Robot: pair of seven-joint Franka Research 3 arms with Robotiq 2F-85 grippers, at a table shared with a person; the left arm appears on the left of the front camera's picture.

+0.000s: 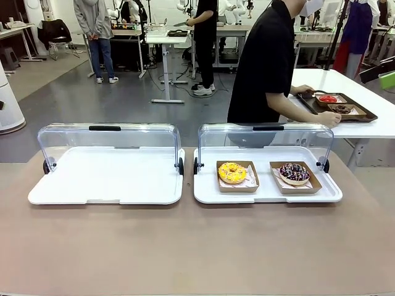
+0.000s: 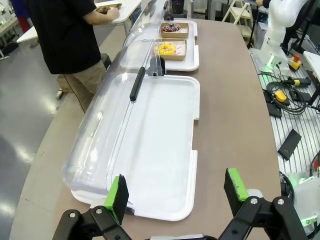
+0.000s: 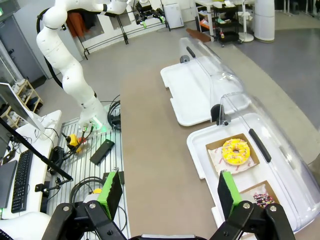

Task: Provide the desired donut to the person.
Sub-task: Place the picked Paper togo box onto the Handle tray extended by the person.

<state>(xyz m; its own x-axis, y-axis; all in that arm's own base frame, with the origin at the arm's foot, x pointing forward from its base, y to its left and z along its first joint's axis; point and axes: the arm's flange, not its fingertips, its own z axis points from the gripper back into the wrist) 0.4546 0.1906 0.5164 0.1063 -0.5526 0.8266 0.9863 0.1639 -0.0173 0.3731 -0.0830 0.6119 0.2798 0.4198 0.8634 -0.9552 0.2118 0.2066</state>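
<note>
Left gripper [image 2: 176,194] wide open, empty, right gripper [image 3: 169,192] likewise, person [image 1: 265,65] turned away, head cropped.

Bright, even overhead light leaves soft shadows, white glare streaks on the clear tray lids [image 1: 108,139], sharp focus, and wide-angle bending at wrist-view edges.

White jointed arm [image 3: 67,65], black claws with green pads [image 2: 117,192]; the person [image 1: 265,61] wears a loose black short-sleeved top.
</note>
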